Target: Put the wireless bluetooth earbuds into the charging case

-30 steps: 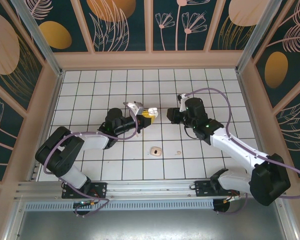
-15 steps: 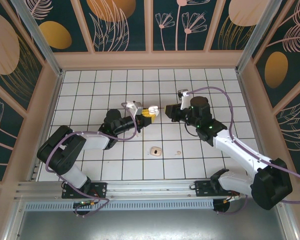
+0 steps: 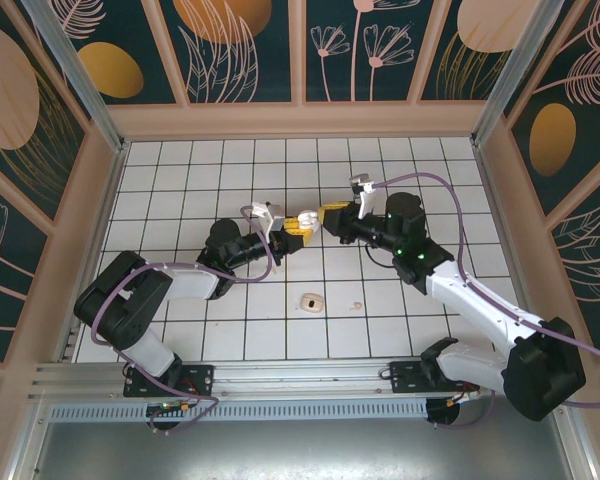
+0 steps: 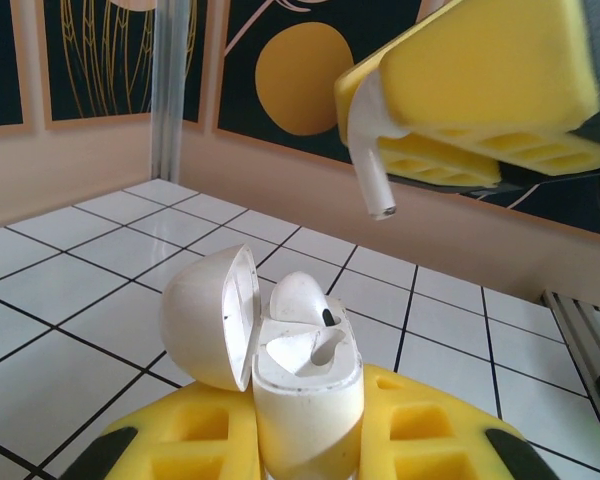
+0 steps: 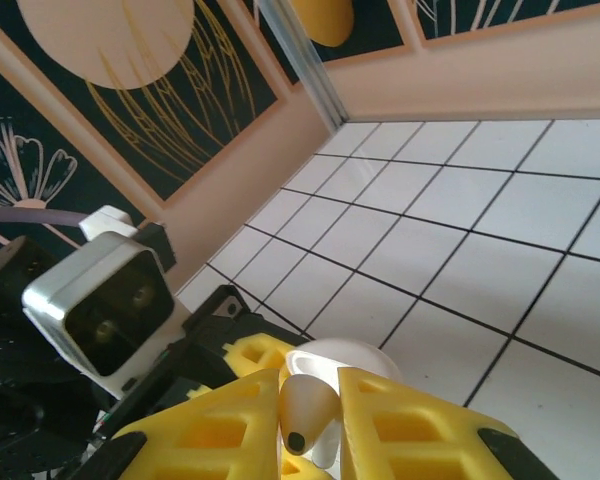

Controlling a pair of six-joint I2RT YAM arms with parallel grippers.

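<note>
My left gripper (image 3: pixel 296 228) is shut on the white charging case (image 4: pixel 305 385), which stands upright between its yellow fingers with the lid (image 4: pixel 208 318) swung open to the left. One earbud (image 4: pixel 300 295) sits in the far slot of the case; the near slot is hollow. My right gripper (image 3: pixel 332 214) is shut on the other earbud (image 4: pixel 372 160), whose stem hangs down from the yellow fingers (image 4: pixel 480 80), above and to the right of the case and apart from it. In the right wrist view that earbud (image 5: pixel 302 405) is pinched over the case (image 5: pixel 350 362).
On the white tiled floor, nearer the arm bases, lie a small pale oval piece (image 3: pixel 311 301) and a faint speck (image 3: pixel 355 305). Patterned walls with peach frames enclose the floor. The left wrist's camera block (image 5: pixel 105 300) is close beside my right gripper.
My right gripper has moved left with the earbud, closing the gap to the case. The left gripper with the case has barely shifted.
</note>
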